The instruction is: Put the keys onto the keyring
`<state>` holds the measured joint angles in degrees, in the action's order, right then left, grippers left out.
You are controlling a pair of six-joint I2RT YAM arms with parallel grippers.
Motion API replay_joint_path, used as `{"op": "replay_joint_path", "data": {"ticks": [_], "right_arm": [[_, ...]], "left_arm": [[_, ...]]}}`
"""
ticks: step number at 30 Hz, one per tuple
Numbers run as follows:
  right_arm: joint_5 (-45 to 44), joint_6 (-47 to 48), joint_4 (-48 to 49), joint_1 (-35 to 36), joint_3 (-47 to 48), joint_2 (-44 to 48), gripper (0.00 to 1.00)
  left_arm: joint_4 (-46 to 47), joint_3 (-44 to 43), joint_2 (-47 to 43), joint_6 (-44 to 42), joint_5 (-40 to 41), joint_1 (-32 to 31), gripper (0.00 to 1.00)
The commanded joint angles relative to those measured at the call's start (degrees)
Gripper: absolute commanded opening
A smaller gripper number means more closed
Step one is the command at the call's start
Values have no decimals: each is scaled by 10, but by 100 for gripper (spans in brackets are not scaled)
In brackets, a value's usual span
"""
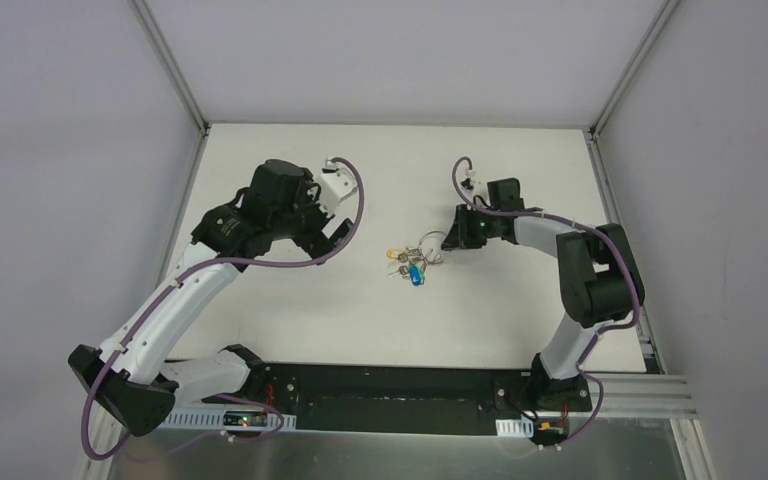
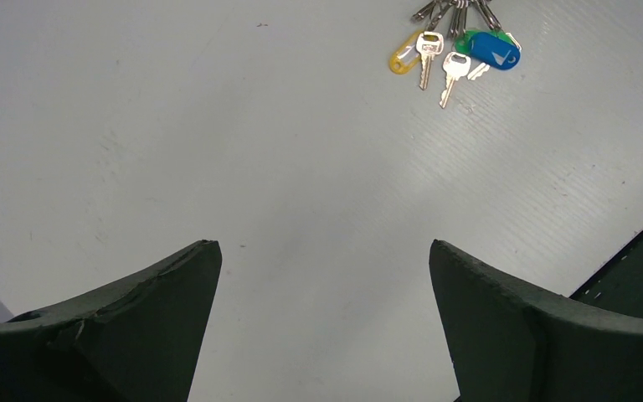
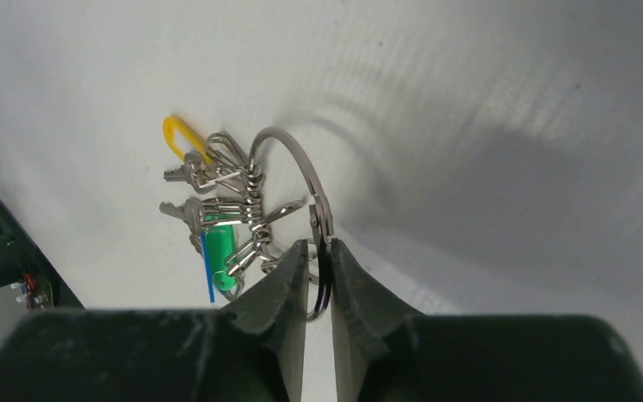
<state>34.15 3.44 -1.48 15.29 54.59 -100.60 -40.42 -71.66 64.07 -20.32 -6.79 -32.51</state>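
keys [image 1: 406, 266] lie on the table [image 1: 290, 320], just left of the keyring [image 1: 429, 246].

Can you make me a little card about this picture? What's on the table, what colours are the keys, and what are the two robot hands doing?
Surface: white table
On it: keyring with a bunch of keys fanned out beside it
Key colours: silver keys, with yellow, green and blue tags
Left gripper: wide open, holding nothing, away from the keys
Right gripper: one finger on each side of the keyring's wire, only a narrow gap; cannot tell if it pinches
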Motion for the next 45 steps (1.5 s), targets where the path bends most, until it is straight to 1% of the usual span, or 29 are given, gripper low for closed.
{"op": "replay_joint_path", "data": {"ticks": [1, 6, 10, 14, 16, 19, 22, 23, 27, 30, 33, 35, 36, 39, 41, 45], "right_arm": [[-14, 17, -34, -14, 32, -13, 19], [-19, 25, -54, -33, 53, -29, 28], [-24, 32, -66, -50, 66, -27, 35], [-32, 38, -82, -68, 76, -5, 46], [-34, 42, -91, -77, 81, 16, 55], [-56, 62, -105, -83, 87, 61, 72], [-81, 87, -116, -84, 94, 112, 97], [-85, 93, -120, -84, 99, 124, 99], [-93, 95, -136, -86, 126, 143, 100], [-105, 87, -160, -87, 150, 147, 100], [-140, 78, -159, -87, 143, 172, 100], [-172, 71, -147, -87, 120, 201, 100], [-187, 64, -132, -88, 91, 217, 100], [-196, 41, -82, -90, 22, 269, 100], [-195, 27, -68, -90, -5, 302, 100], [-185, 22, -66, -91, -28, 347, 100]], "left_arm": [[12, 10, -23, 3, -14, 5, 99], [8, 16, -32, 1, -8, 5, 99], [8, 21, -39, 9, 14, 5, 99], [0, 25, -42, 11, 38, 5, 99], [-3, 26, -42, 13, 61, 5, 99], [0, 31, -43, 15, 113, 7, 99], [22, 47, -54, 24, 141, 15, 99], [32, 54, -59, 28, 146, 21, 99], [82, 77, -68, 51, 165, 44, 99], [109, 83, -69, 76, 158, 76, 99], [148, 104, -90, 95, 146, 113, 99], [183, 131, -114, 112, 142, 138, 99], [199, 145, -125, 121, 142, 150, 99], [237, 178, -154, 152, 148, 180, 99], [241, 184, -163, 168, 137, 201, 99], [239, 196, -178, 201, 87, 233, 99]]}}
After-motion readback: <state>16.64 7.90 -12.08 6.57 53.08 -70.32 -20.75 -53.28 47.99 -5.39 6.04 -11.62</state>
